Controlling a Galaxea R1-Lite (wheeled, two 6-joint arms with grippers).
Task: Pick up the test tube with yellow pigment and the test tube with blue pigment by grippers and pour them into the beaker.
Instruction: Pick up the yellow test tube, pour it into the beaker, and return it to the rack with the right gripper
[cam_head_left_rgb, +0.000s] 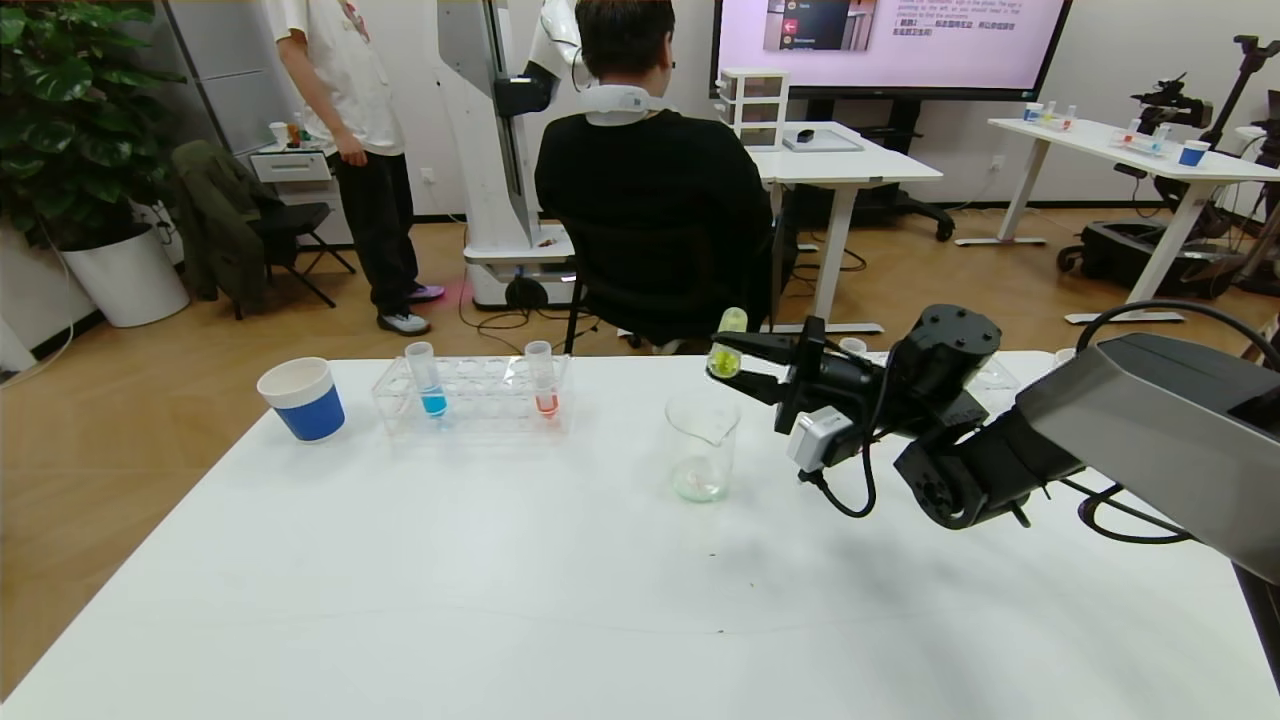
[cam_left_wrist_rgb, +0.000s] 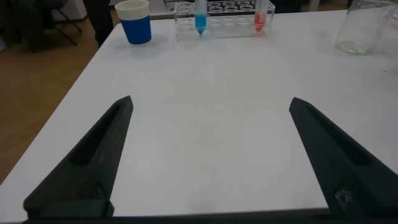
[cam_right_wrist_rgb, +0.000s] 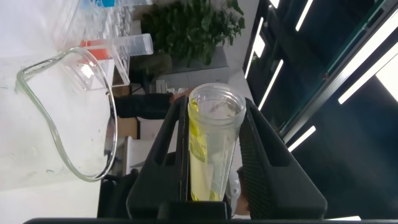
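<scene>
My right gripper (cam_head_left_rgb: 723, 358) is shut on the test tube with yellow pigment (cam_head_left_rgb: 727, 345), holding it just above the beaker's (cam_head_left_rgb: 702, 445) rim. In the right wrist view the tube (cam_right_wrist_rgb: 211, 143) sits between the two black fingers, yellow liquid streaking one inner side, with the beaker (cam_right_wrist_rgb: 74, 112) beside it. A thin pale greenish layer lies in the beaker's bottom. The test tube with blue pigment (cam_head_left_rgb: 428, 380) stands in a clear rack (cam_head_left_rgb: 480, 412) at the table's far left. My left gripper (cam_left_wrist_rgb: 210, 101) hovers open over bare table, holding nothing; the head view does not show it.
An orange-red tube (cam_head_left_rgb: 543, 382) stands in the same rack. A blue white-rimmed paper cup (cam_head_left_rgb: 302, 398) sits left of the rack. A seated person in black (cam_head_left_rgb: 650, 200) is just beyond the table's far edge. The table (cam_head_left_rgb: 560, 590) is white.
</scene>
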